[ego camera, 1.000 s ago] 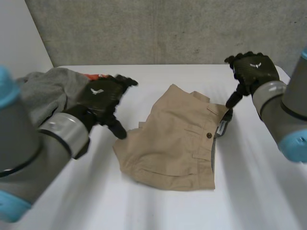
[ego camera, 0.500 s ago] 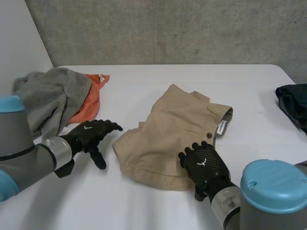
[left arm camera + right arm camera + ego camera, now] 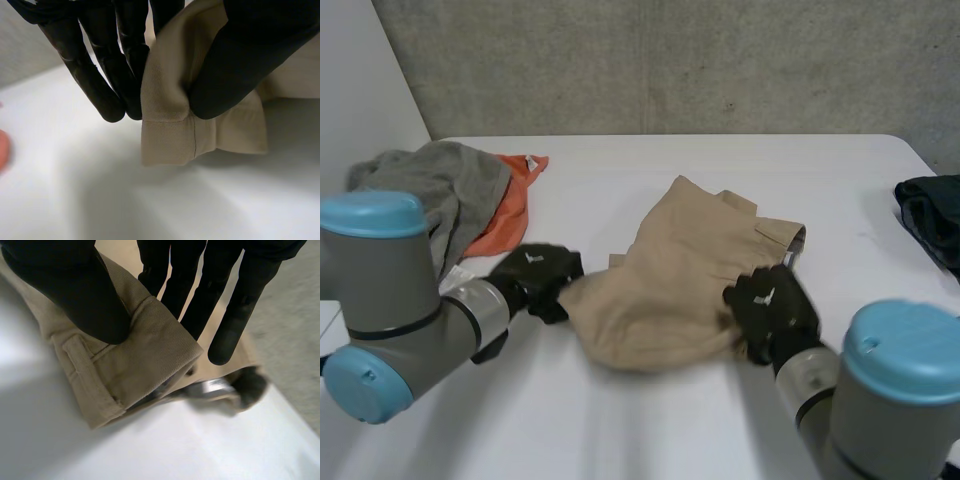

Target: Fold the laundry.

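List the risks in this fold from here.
1. The left hand pinches the khaki shorts close to the hem edge, so that shallow hold may slip once the cloth is lifted.
2. The right hand pinches the waistband corner, and the cloth bunches between the two hands, so the fold may land crooked.

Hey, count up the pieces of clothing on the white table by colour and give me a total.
Tan: 1, the tan cotton shorts
Grey: 1, the crumpled grey garment
Orange: 1, the orange cloth beside the grey one
Dark: 1, the dark bundled garment at the table's right edge
Total: 4
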{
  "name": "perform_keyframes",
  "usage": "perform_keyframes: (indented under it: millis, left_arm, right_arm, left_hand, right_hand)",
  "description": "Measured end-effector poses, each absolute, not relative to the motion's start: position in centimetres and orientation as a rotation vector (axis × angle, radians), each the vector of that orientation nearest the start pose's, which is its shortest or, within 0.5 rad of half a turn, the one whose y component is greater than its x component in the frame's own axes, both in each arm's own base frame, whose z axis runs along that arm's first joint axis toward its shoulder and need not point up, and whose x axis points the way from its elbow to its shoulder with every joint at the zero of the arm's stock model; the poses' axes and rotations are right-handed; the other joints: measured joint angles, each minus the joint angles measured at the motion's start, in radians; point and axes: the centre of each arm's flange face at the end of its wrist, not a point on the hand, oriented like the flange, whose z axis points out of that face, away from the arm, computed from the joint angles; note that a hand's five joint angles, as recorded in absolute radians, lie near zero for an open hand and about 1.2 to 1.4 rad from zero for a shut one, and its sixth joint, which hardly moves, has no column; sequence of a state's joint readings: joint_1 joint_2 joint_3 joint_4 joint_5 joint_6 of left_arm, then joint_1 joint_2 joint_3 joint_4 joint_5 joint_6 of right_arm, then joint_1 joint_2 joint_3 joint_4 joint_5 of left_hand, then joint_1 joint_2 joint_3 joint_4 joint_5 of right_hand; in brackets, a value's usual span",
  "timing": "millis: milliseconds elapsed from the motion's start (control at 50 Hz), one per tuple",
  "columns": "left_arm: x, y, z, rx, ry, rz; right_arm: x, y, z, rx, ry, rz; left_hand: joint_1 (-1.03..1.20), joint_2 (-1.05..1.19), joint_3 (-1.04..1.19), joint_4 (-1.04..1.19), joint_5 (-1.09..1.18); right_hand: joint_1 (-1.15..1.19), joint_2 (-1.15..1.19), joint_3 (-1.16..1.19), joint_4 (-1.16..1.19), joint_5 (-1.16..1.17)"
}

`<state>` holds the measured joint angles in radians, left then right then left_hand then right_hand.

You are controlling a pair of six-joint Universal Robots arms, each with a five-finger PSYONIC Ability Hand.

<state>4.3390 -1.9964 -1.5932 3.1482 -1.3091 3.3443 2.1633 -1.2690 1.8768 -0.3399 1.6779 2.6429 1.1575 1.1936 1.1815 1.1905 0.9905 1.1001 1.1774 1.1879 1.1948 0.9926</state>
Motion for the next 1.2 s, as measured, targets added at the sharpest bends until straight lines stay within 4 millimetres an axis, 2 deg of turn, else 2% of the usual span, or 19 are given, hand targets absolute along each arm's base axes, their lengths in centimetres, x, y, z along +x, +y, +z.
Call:
perform_keyframes:
  millis: [140, 180, 300, 340, 420, 460, 560, 620, 680, 720, 760, 800, 820, 860, 900, 960, 1020, 1120, 1200]
  left_arm:
    - [-25.8, -24.5, 22.9, 1.045, 2.502, -2.011]
    - [-25.3, -23.3, 26.0, 1.071, 2.374, -2.094]
    - [-24.2, -20.5, 31.4, 1.118, 2.136, -2.209]
    - [-23.9, -19.7, 32.7, 1.122, 2.078, -2.228]
    - [-23.6, -19.3, 33.8, 1.115, 2.038, -2.224]
    - [-23.7, -19.8, 33.6, 1.116, 2.047, -2.199]
    - [-24.6, -22.7, 31.8, 1.137, 2.089, -2.107]
    - [-25.4, -25.3, 32.0, 1.110, 2.038, -2.147]
    - [-26.4, -28.2, 33.8, 1.027, 1.911, -2.278]
    - [-27.1, -30.2, 36.0, 0.934, 1.785, -2.408]
    - [-27.4, -31.2, 38.4, 0.833, 1.669, -2.533]
    - [-27.4, -31.6, 40.3, 0.755, 1.584, -2.625]
    - [-27.2, -31.7, 42.4, 0.664, 1.488, -2.733]
    - [-27.0, -31.5, 44.5, 0.586, 1.403, -2.834]
    - [-26.8, -31.3, 45.2, 0.556, 1.376, -2.886]
    - [-26.7, -31.3, 44.7, 0.566, 1.413, -2.891]
    - [-26.6, -31.4, 42.1, 0.611, 1.536, -2.824]
    - [-26.3, -31.1, 34.9, 0.719, 1.832, -2.598]
    - [-26.4, -29.5, 28.5, 0.840, 2.051, -2.404]
  right_arm:
    - [26.0, -21.2, 22.7, -1.086, 2.174, -2.070]
    - [25.3, -21.7, 25.6, -1.066, 2.170, -2.102]
    - [23.7, -21.5, 31.7, -1.083, 2.181, -2.087]
    - [23.3, -21.3, 33.0, -1.100, 2.192, -2.054]
    - [23.3, -21.6, 34.0, -1.140, 2.221, -1.976]
    - [23.5, -22.1, 33.8, -1.158, 2.233, -1.948]
    - [24.6, -24.4, 32.5, -1.201, 2.244, -1.917]
    - [25.8, -26.8, 32.5, -1.160, 2.180, -2.041]
    - [26.9, -29.3, 33.8, -1.048, 2.050, -2.255]
    - [27.7, -31.3, 35.7, -0.902, 1.886, -2.462]
    - [28.1, -32.3, 37.9, -0.749, 1.707, -2.625]
    - [28.3, -32.7, 39.5, -0.644, 1.576, -2.716]
    - [28.3, -32.9, 41.5, -0.513, 1.404, -2.807]
    - [28.1, -32.7, 43.4, -0.394, 1.234, -2.870]
    - [28.1, -32.5, 44.1, -0.345, 1.158, -2.886]
    - [28.1, -32.3, 43.8, -0.341, 1.152, -2.871]
    - [28.2, -32.6, 41.8, -0.400, 1.248, -2.818]
    - [28.1, -33.6, 35.8, -0.560, 1.532, -2.658]
    - [27.9, -33.8, 28.9, -0.704, 1.796, -2.453]
  left_hand:
    - [0.000, 0.001, 0.003, 0.000, 0.000]
    - [0.000, 0.002, 0.003, 0.000, 0.000]
    - [0.000, 0.002, 0.003, 0.001, 0.000]
    - [0.000, 0.002, 0.003, 0.001, 0.000]
    - [0.000, 0.002, 0.006, 0.004, 0.000]
    - [0.000, 0.002, 0.008, 0.004, 0.000]
    - [0.000, 0.002, 0.008, 0.004, 0.000]
    - [0.000, 0.002, 0.009, 0.004, 0.000]
    - [0.000, 0.003, 0.009, 0.004, 0.000]
    - [0.000, 0.003, 0.009, 0.005, 0.000]
    - [0.000, 0.004, 0.009, 0.005, 0.000]
    - [0.000, 0.004, 0.009, 0.005, 0.000]
    - [0.000, 0.004, 0.009, 0.005, 0.000]
    - [0.000, 0.004, 0.009, 0.005, 0.000]
    - [0.000, 0.004, 0.009, 0.005, 0.000]
    - [0.000, 0.004, 0.009, 0.005, 0.000]
    - [0.000, 0.004, 0.009, 0.005, 0.000]
    - [0.000, 0.004, 0.009, 0.005, 0.000]
    - [0.000, 0.004, 0.009, 0.005, 0.000]
  right_hand:
    - [0.000, 0.000, 0.000, 0.001, 0.000]
    - [0.000, 0.000, 0.000, 0.001, 0.000]
    - [0.000, 0.000, 0.000, 0.003, 0.007]
    - [0.000, 0.000, 0.000, 0.003, 0.007]
    - [0.000, 0.000, 0.000, 0.004, 0.007]
    - [0.000, 0.000, 0.000, 0.004, 0.007]
    - [0.000, 0.000, 0.000, 0.004, 0.007]
    - [0.000, 0.000, 0.000, 0.004, 0.007]
    - [0.000, 0.000, 0.000, 0.004, 0.007]
    - [0.000, 0.000, 0.000, 0.005, 0.007]
    - [0.000, 0.000, 0.000, 0.005, 0.007]
    - [0.000, 0.000, 0.000, 0.005, 0.007]
    - [0.000, 0.000, 0.000, 0.005, 0.007]
    - [0.000, 0.000, 0.000, 0.005, 0.007]
    - [0.000, 0.000, 0.000, 0.005, 0.008]
    - [0.000, 0.000, 0.000, 0.005, 0.016]
    - [0.000, 0.000, 0.000, 0.005, 0.016]
    - [0.000, 0.000, 0.001, 0.005, 0.016]
    - [0.000, 0.000, 0.001, 0.005, 0.016]
